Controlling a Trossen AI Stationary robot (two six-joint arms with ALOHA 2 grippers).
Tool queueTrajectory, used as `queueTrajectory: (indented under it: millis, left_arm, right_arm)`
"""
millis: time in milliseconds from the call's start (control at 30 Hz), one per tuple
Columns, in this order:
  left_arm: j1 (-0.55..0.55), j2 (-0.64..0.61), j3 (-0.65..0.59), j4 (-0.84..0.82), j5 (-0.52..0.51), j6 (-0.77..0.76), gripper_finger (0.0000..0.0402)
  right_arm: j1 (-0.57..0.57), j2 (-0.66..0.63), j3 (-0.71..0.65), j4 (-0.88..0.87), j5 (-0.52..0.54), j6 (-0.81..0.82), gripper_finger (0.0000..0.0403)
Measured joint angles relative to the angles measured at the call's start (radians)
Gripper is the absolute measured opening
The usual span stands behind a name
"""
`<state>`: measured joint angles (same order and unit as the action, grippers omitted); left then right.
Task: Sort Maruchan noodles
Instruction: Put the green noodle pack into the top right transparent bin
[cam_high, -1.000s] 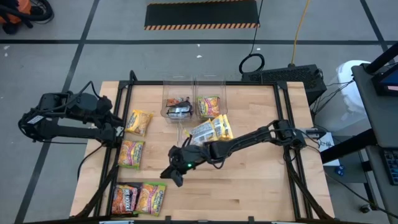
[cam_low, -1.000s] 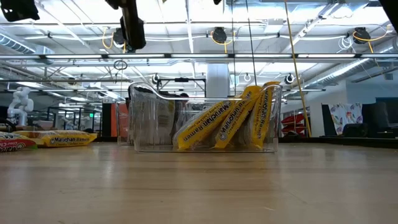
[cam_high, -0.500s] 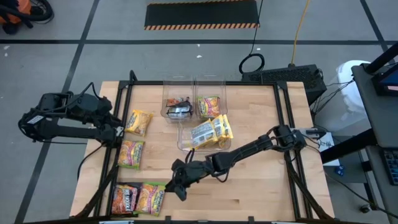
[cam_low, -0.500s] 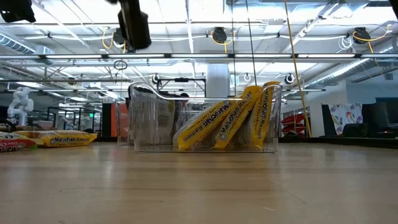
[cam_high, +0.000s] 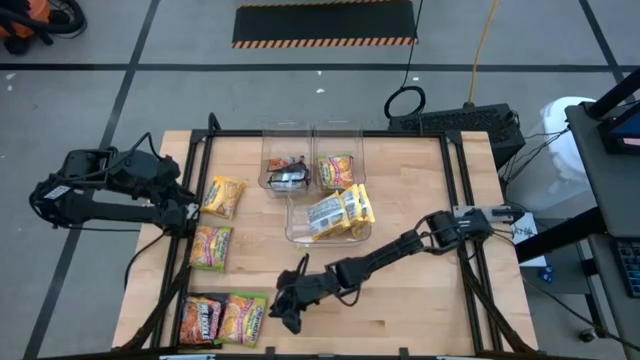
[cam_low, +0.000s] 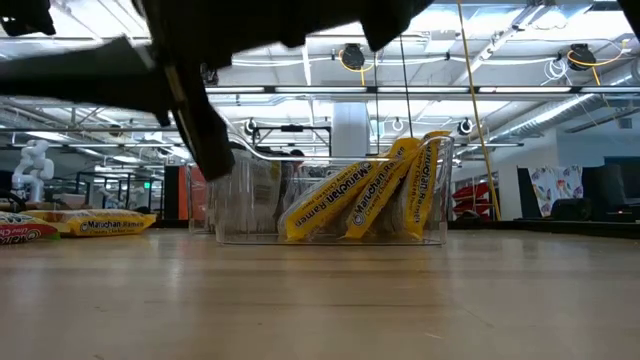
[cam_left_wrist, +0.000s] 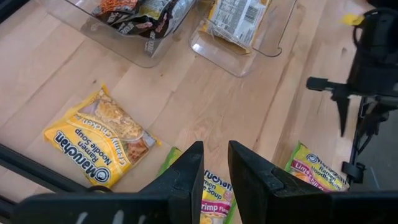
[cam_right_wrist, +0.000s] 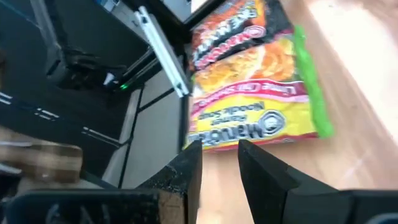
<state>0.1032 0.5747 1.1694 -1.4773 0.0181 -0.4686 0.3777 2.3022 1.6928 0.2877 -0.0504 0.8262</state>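
In the high view the right claw (cam_high: 285, 318) sits low and centre-left in the frame, just beside the lime-green packet (cam_high: 245, 317) at the tabletop's (cam_high: 420, 300) bottom left. Its fingers are spread and hold nothing. An orange-red packet (cam_high: 201, 318) lies touching the lime-green one on its left. Two more packets, a yellow packet (cam_high: 223, 196) and another lime-green one (cam_high: 211, 246), lie near the left claw (cam_high: 190, 215), which waits at the left edge with fingers slightly apart and empty. Clear bins (cam_high: 327, 222) in the upper middle hold packets of various colours.
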Motion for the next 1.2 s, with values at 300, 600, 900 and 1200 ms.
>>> queueTrajectory:
  millis: [300, 600, 900, 1200]
  left_arm:
    - [0.000, 0.000, 0.000, 0.000, 0.001, 0.002, 0.0079]
    - [0.000, 0.000, 0.000, 0.000, 0.004, 0.003, 0.0079]
    - [0.000, 0.000, 0.000, 0.000, 0.004, 0.026, 0.0079]
    - [0.000, 0.000, 0.000, 0.000, 0.003, 0.029, 0.0079]
  right_arm:
    - [-0.005, 0.037, 0.000, 0.005, 0.081, 0.016, 0.0098]
    - [-0.010, 0.036, 0.000, 0.028, 0.159, 0.002, 0.0098]
    - [-0.001, 0.036, 0.000, 0.008, 0.159, -0.199, 0.0098]
    - [0.019, 0.036, 0.000, -0.043, 0.159, -0.622, 0.0098]
